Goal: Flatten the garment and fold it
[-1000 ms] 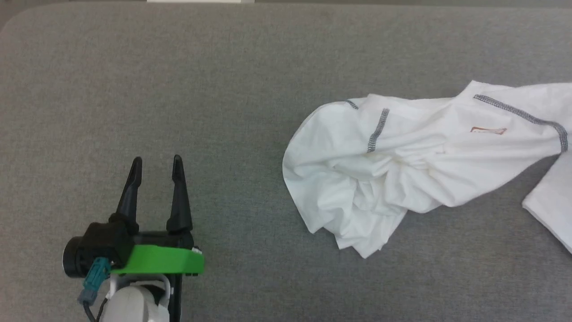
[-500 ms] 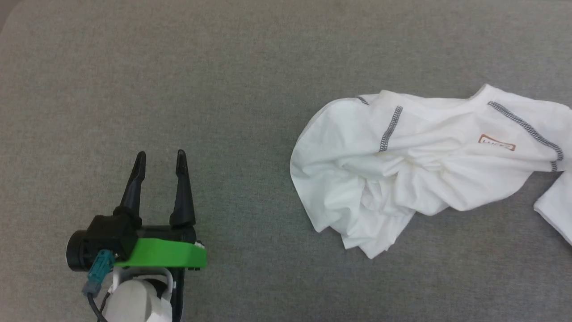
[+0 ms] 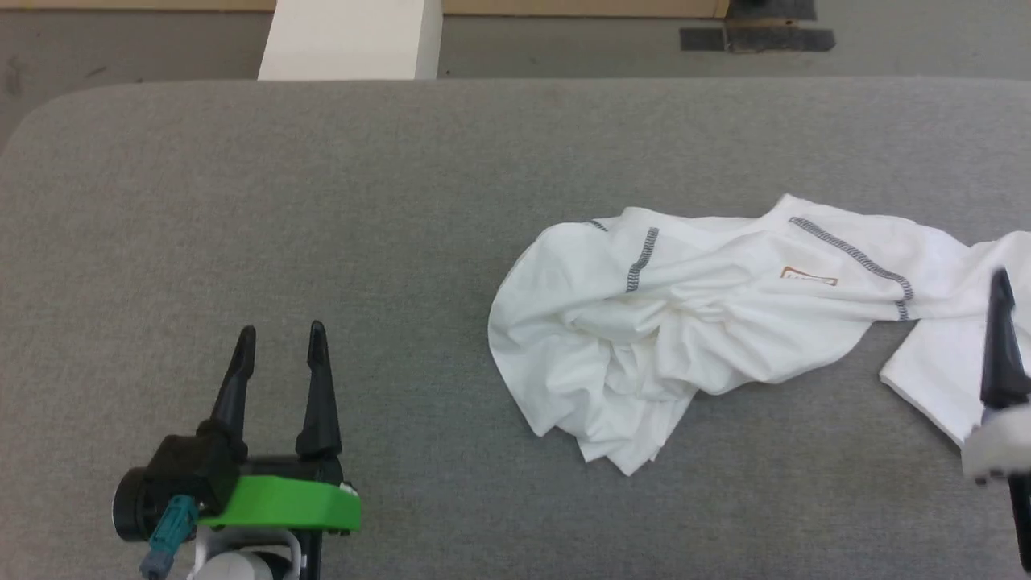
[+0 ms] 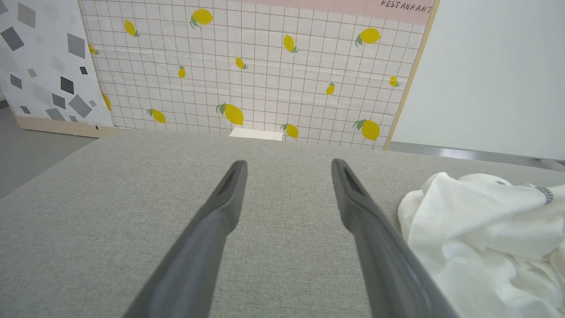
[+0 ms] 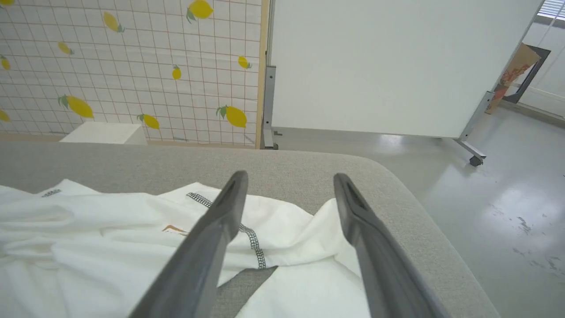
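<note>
Crumpled garment (image 3: 685,322) on grey table (image 3: 322,177); left gripper (image 3: 279,332) gapes well aside, right gripper (image 5: 288,177) gapes over the cloth. Wrist views reveal a lemon-print wall (image 4: 265,66).

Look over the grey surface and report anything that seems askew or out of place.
The garment lies bunched and twisted at the right of the grey surface, deeply creased rather than flat, its seam lines running crooked. Nothing looks spilled or damaged.

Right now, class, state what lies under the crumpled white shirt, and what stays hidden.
The garment lies bunched on the grey fabric surface, which shows around its edges. Its folds hide the surface beneath and its own lower layers.
</note>
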Motion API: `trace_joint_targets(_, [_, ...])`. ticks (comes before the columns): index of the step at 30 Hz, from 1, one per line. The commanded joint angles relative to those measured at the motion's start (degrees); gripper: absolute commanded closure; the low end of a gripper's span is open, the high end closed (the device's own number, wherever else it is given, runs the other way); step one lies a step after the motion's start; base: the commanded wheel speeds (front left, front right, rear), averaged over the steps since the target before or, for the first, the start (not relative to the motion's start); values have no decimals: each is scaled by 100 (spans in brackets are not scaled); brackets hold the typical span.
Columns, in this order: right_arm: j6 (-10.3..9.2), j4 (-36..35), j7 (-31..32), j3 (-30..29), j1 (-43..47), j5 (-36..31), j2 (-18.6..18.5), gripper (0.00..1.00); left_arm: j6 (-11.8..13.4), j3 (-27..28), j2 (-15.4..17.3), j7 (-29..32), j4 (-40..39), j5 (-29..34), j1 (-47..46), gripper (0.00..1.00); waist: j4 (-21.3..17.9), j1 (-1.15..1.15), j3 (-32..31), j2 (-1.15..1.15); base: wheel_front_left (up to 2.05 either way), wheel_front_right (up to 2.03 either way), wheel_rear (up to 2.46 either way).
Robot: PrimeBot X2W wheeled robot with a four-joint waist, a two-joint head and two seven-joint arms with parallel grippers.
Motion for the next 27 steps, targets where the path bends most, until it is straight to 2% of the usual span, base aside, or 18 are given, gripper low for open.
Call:
trace_joint_targets(1, [-10, -94, -123, -108, 218, 106, 61, 0, -47, -1, -26, -27, -21, -74, 83, 0, -117, 0, -127, 0, 0, 0, 0])
trace_joint_targets(7, [-10, -116, -408, -281, 746, 802, 112, 0, -272, -324, 64, 191, 12, -131, -28, 0, -211, 0, -131, 0, 0, 0, 0])
trace_joint_targets(12, [-10, -122, -467, -153, 691, 871, 113, 0, -500, -967, 378, 1320, 317, -129, -556, 0, -271, 0, 5, 0, 0, 0, 0])
trace_joint_targets(18, [-10, -258, -399, -14, 445, 836, 114, 0, -569, -1480, 540, 2342, 768, -359, -1266, 0, -346, 0, 296, 0, 0, 0, 0])
trace_joint_targets(22, [-10, -288, -331, 70, 404, 888, 114, 0, -583, -1756, 605, 2753, 1069, -507, -1577, 0, -421, 0, 497, 0, 0, 0, 0])
trace_joint_targets(27, [-10, -280, -341, 138, 377, 954, 114, 0, -589, -2018, 665, 2968, 1415, -719, -1803, 0, -525, 0, 679, 0, 0, 0, 0])
